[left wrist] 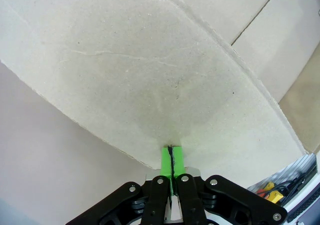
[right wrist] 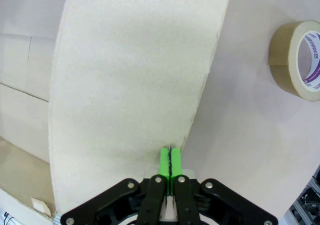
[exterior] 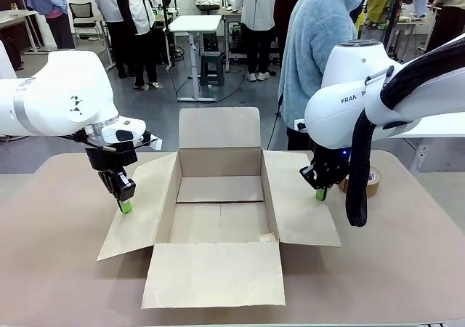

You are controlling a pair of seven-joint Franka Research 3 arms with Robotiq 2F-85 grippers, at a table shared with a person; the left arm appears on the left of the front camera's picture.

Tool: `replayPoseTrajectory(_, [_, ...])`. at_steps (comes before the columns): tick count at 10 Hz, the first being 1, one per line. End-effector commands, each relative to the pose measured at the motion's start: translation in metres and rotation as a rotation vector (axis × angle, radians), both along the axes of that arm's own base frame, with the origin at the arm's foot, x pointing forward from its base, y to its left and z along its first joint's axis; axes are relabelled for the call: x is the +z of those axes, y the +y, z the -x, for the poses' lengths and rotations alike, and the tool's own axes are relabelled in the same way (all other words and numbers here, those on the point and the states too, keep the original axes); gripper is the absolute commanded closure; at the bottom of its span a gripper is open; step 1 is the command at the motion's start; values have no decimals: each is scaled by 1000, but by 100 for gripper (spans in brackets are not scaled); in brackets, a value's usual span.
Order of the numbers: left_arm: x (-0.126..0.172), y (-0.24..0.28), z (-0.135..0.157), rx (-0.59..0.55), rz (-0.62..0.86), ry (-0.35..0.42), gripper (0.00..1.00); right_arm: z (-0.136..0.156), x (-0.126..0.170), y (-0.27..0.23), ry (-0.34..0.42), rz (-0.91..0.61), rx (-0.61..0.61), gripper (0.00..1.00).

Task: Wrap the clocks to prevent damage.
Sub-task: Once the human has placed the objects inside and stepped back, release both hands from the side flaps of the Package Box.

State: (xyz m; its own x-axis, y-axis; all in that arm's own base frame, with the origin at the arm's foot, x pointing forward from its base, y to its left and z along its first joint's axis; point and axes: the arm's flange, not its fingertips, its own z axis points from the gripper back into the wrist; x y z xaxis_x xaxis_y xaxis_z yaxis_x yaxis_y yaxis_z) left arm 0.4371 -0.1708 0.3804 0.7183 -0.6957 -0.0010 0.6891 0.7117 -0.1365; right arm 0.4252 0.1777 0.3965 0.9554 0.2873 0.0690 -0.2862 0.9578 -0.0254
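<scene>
The clocks are out of view. An open cardboard box stands mid-table with all its flaps spread and its bare floor showing. My left gripper is shut, pads together, its tips resting on the outer part of the box's left flap. In the left wrist view the gripper touches that flap near its edge. My right gripper is shut too, tips down at the outer edge of the right flap. The right wrist view has the gripper at the flap's edge.
A brown tape roll lies on the table just right of my right gripper, and the roll sits at the upper right of the right wrist view. A person in a light blue fleece stands at the far side behind the box.
</scene>
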Motion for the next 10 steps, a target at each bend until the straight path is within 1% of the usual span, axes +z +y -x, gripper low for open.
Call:
replayPoseTrajectory(1, [0,1,0,0,7,3,100,0,0,0,0,-1,-21,99])
replayPoseTrajectory(10, [0,1,0,0,7,3,100,0,0,0,0,-1,-21,99])
